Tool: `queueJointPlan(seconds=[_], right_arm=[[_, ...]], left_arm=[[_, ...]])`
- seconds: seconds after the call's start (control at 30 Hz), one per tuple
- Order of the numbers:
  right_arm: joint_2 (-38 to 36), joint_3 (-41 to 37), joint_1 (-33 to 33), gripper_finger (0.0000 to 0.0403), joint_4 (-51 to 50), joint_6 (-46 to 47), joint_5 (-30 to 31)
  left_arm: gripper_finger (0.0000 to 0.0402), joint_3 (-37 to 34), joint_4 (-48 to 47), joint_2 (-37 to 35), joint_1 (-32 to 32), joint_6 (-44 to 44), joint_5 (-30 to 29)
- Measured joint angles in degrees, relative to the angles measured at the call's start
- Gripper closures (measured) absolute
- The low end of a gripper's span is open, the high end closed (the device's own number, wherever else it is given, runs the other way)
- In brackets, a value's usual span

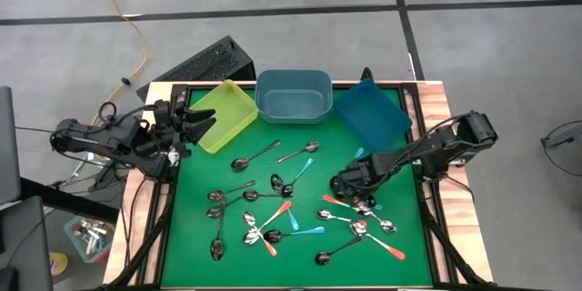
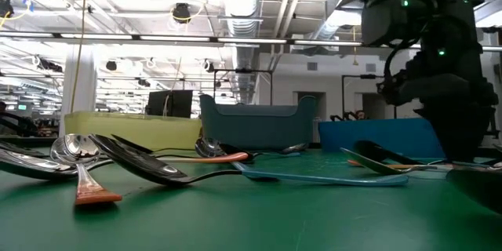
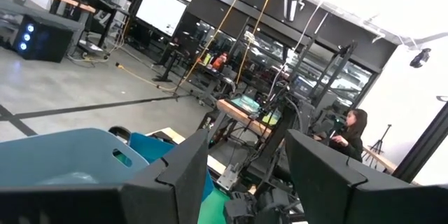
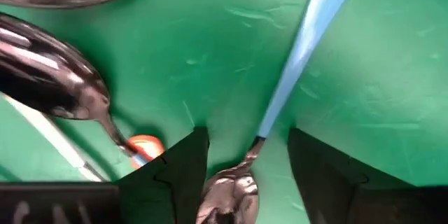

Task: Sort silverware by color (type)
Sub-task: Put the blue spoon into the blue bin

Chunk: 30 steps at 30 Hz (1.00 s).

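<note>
Several small spoons lie scattered on the green mat (image 1: 195,268), with orange-red, light-blue or plain metal handles, for example a plain one (image 1: 255,156) and an orange-red one (image 1: 273,214). My right gripper (image 1: 346,185) points down over the cluster on the right, open. In the right wrist view its fingers (image 4: 183,171) stand on either side of the neck of a light-blue-handled spoon (image 4: 301,49) that lies on the mat, with a gap on each side. My left gripper (image 1: 195,120) waits open at the far left, raised beside the yellow-green bin (image 1: 227,109).
Three bins stand along the far edge: the yellow-green one, a grey-blue one (image 1: 293,80) and a blue one (image 1: 371,112). Other spoons (image 4: 49,77) lie close beside my right gripper's fingers. A raised rim borders the mat, and a person (image 3: 348,131) sits in the room beyond.
</note>
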Motion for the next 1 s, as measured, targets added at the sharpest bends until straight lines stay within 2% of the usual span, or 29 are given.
queueJointPlan(seconds=[0.1,0.27,0.53,1.0], right_arm=[[-0.2,0.0,-0.4,0.0221,-0.2,0.3,0.1],[-0.6,-0.2,-0.5,0.0292,-0.9,1.0,0.4],[-0.8,-0.2,-0.5,0.0388,-1.3,1.1,0.3],[-6.2,-0.5,-0.3,0.0394,-0.5,3.6,0.4]], left_arm=[[0.0226,0.0,0.0,0.1,0.0,0.0,-1.4],[0.0226,0.0,-1.0,0.5,0.0,-0.1,-3.7],[0.0226,0.0,-2.5,1.6,0.0,-1.4,-4.1],[0.0226,0.0,-2.7,1.9,0.0,-3.0,-5.2]])
